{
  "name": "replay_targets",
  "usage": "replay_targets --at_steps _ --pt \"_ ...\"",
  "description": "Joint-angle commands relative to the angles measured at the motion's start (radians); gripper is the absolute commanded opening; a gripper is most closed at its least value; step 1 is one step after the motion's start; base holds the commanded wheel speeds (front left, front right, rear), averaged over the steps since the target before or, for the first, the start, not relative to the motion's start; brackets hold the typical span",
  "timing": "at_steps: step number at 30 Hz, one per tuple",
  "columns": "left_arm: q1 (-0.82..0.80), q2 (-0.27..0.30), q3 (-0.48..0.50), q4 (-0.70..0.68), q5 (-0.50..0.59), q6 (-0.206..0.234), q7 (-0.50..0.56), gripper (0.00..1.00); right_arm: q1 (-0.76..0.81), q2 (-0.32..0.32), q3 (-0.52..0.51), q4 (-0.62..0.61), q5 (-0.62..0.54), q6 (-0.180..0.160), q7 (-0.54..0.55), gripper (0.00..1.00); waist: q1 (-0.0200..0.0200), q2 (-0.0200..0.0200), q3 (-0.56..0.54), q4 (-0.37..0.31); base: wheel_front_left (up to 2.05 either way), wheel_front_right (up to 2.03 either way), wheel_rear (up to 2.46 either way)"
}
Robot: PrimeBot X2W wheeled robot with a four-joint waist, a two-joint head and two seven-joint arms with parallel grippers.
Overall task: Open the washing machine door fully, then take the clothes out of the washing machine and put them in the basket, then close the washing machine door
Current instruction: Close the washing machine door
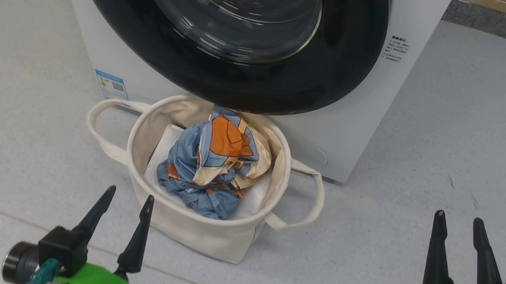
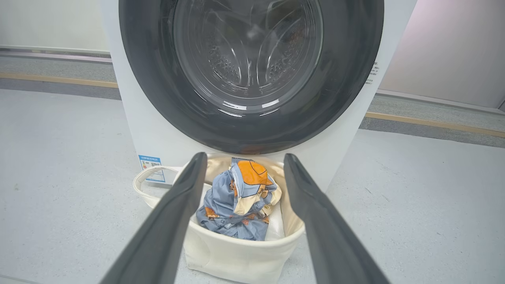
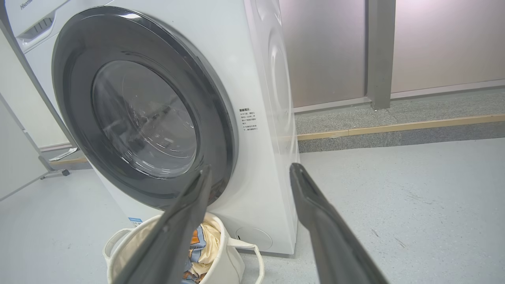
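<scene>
Left claw [image 1: 131, 192] released, empty, just short of the basket [image 1: 205, 237] rim; right claw [image 1: 459, 217] released over bare floor [image 1: 440, 144]; washing machine door [image 1: 242, 83] closed flush.

The shut washing machine door [image 1: 112, 23] blocks the way in; the basket [image 1: 195, 233] lies open from above.

Head camera looks down; both wrist cameras look low at washing machine [image 2: 154, 130] and basket [image 2: 236, 256].
</scene>
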Motion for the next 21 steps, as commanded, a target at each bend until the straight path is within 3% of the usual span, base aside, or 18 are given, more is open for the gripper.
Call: replay_targets --at_steps 1,21 --pt "-0.014 0.008 0.032 -0.044 0.004 0.008 -0.009 1.0 -0.015 -0.005 0.02 -0.036 -0.015 0.0 -0.004 1.0 0.0 -0.0001 -0.001 0.001 0.0 0.0 0.0" --pt "0.016 0.008 0.013 -0.025 -0.019 0.01 -0.009 1.0 0.015 -0.005 -0.002 -0.008 -0.049 0.0 -0.004 1.0 0.0 -0.0001 -0.069 0.0 0.0 0.0 0.0"
